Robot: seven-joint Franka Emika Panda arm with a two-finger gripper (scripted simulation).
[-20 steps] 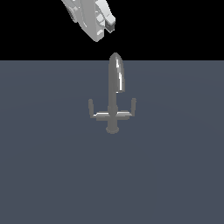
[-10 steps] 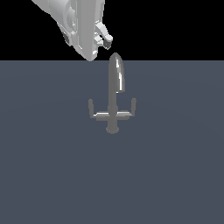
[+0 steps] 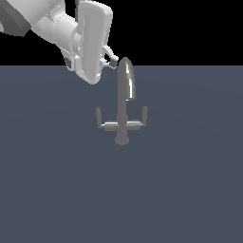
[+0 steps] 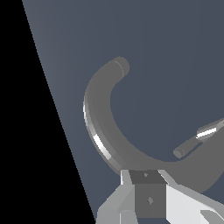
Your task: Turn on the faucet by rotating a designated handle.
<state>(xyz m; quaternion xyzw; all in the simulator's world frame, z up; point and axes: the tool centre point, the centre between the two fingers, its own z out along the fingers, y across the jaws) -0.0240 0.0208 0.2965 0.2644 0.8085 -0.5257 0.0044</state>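
Observation:
The faucet [image 3: 122, 124] is grey shiny metal and stands on a dark grey surface. It has a tall arched spout [image 3: 126, 85], a round base [image 3: 122, 139] and a crossbar with two upturned tips [image 3: 98, 115]. My white gripper [image 3: 113, 60] hangs just to the exterior view's left of the spout's top, close to it, well above the crossbar. Its fingers look together and hold nothing. In the wrist view the curved spout [image 4: 94, 118] and one handle tip [image 4: 192, 142] lie beyond my gripper [image 4: 146, 192].
The flat dark grey surface [image 3: 57, 190] spreads around the faucet. My white arm [image 3: 42, 23] reaches in from the exterior view's upper left.
My gripper has come down from the top edge to the level of the spout's top, and more of the arm has entered the view. The faucet has not moved.

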